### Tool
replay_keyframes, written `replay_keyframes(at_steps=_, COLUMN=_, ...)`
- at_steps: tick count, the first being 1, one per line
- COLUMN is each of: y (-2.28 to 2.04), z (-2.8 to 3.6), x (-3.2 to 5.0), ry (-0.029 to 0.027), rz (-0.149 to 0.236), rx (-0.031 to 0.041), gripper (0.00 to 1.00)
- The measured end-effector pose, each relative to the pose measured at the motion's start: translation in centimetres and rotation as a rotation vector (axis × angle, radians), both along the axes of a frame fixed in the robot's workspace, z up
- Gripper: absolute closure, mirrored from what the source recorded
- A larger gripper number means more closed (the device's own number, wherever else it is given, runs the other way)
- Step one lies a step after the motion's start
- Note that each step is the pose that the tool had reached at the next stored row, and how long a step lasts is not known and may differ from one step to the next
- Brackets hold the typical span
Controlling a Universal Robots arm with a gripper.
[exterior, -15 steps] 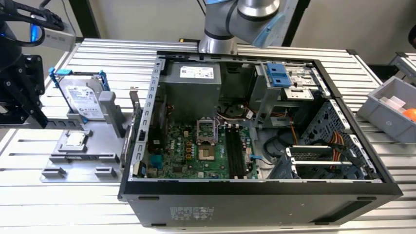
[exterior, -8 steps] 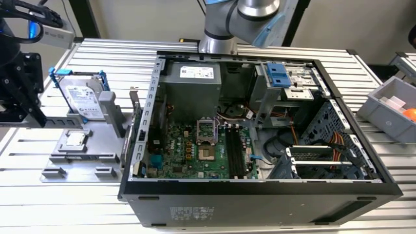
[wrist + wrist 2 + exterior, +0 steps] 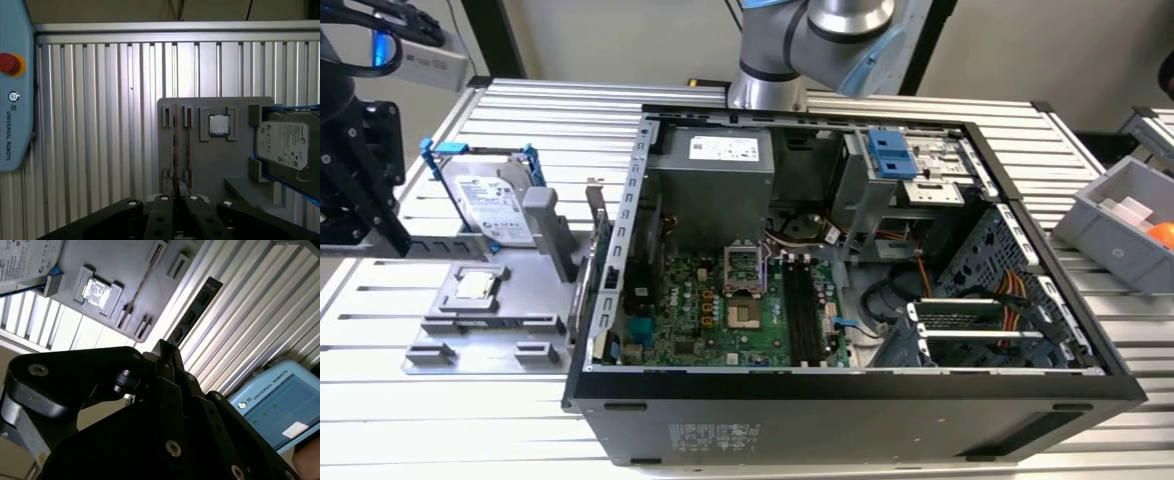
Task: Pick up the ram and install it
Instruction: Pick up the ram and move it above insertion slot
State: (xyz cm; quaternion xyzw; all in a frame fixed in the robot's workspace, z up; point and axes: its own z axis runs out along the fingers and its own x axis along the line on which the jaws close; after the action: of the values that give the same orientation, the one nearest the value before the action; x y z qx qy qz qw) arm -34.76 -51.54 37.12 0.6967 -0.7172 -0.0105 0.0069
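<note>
Toward the desk's (image 3: 400,400) edge on the exterior view's left lies a grey holder (image 3: 500,310). It carries a hard drive (image 3: 494,205) in a blue frame and, closer to the near edge, a small square chip (image 3: 474,287). Just beside the holder, in the middle of the desk, stands an open computer case (image 3: 854,400). Inside it a green board (image 3: 700,310) lies flat, with long black slots (image 3: 803,310) running across it and a grey power box (image 3: 707,170) toward the far edge. The arm (image 3: 814,40) rises behind the case at the desk's far edge. By the edge on the exterior view's right sits a grey bin (image 3: 1121,215)

In the second wrist view the pincer (image 3: 167,352) is pressed together on the ram (image 3: 192,315). The dark stick reaches out from the fingertips above the bare slats of the desk, raised beside the holder and apart from it. A thin strip (image 3: 141,280) stands on edge in one of the holder's long slots, next to the chip. A blue-cased tablet (image 3: 275,405) lies near the pincer

In the first wrist view the pincer (image 3: 176,194) is closed, with the holder, the chip and the hard drive beyond its fingertips, and the tablet lies at the desk's edge, well apart from the holder
</note>
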Motion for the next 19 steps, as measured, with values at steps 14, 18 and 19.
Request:
replay_keyframes(at_steps=14, y=0.03, z=1.08, x=0.01, ry=-0.0003, rz=0.000, rx=-0.0115, gripper=1.00)
replay_keyframes(at_steps=18, y=0.03, z=1.18, x=0.00, ry=-0.0003, rz=0.000, rx=-0.0135, gripper=1.00)
replay_keyframes(at_steps=19, y=0.03, z=1.18, x=0.00, ry=-0.0002, rz=0.000, rx=-0.0135, gripper=1.00)
